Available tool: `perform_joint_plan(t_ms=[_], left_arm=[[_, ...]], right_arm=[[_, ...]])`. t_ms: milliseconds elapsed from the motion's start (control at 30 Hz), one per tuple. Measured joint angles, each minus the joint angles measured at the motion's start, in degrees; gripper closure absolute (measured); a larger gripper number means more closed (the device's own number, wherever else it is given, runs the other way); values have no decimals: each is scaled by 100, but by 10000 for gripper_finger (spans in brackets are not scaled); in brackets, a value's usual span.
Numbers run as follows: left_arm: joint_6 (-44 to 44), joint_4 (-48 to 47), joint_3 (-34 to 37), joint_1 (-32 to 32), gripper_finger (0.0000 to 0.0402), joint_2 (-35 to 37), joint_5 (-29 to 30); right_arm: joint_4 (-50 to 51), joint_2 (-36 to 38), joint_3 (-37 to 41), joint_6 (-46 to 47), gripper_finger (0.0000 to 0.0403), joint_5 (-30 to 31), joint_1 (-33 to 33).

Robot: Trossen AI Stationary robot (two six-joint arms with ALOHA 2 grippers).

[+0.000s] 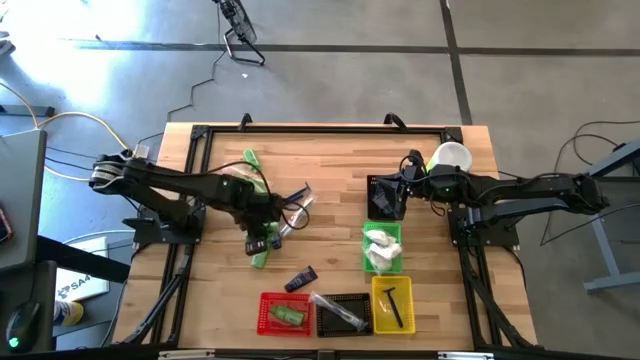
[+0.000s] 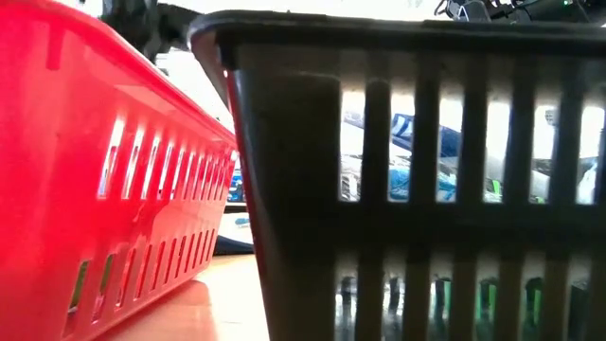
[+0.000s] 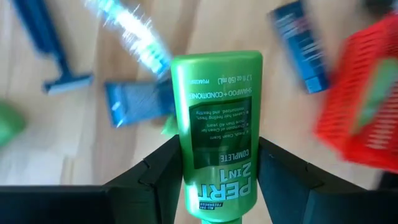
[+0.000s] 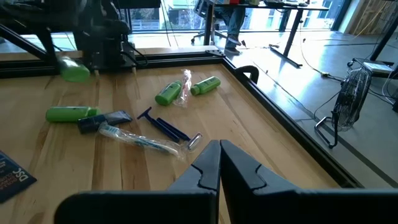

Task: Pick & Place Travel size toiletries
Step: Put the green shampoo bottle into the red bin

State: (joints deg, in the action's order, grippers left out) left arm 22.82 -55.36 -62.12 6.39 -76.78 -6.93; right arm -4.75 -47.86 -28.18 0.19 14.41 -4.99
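Note:
My left gripper (image 1: 262,240) hangs over the table's left middle, shut on a green shampoo bottle (image 3: 214,118). That bottle also shows in the high view (image 1: 260,258) and far off in the right wrist view (image 4: 74,70). On the wood lie more toiletries: green bottles (image 4: 168,93) (image 4: 71,114), blue razors (image 4: 165,127), a clear-wrapped toothbrush (image 4: 140,142) and a navy tube (image 1: 300,279). My right gripper (image 4: 219,155) waits shut above the far right, by a flat black printed item. My left gripper pinches the green bottle between its two fingers (image 3: 163,171), one on each narrow side (image 3: 185,163), at the end nearer the wrist. The fingers slant steeply down from above and lie along the bottle. The bottle juts out past the fingertips, clear of the table.
Along the near edge stand a red basket (image 1: 268,300) with a green bottle inside, a black basket (image 1: 352,298) with a wrapped item and a yellow basket (image 1: 380,285) with a dark razor. A green basket (image 1: 368,236) holds white packets. A white cup (image 1: 450,158) stands at the far right.

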Motion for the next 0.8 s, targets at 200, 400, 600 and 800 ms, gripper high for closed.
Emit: perform_joint_plan(t_ms=[200,400,600,800], left_arm=[[-15,460,-369,259,229,1,-246],[146,1182,-369,810,229,2,-491],[294,1728,-373,1235,229,-15,-493],[502,2309,-388,1362,229,-404,-404]], right_arm=[[2,0,0,0,400,-3,2],[0,2,0,0,400,-120,0],[-15,2,0,2,400,-294,2],[-13,2,-2,11,400,-298,2]])
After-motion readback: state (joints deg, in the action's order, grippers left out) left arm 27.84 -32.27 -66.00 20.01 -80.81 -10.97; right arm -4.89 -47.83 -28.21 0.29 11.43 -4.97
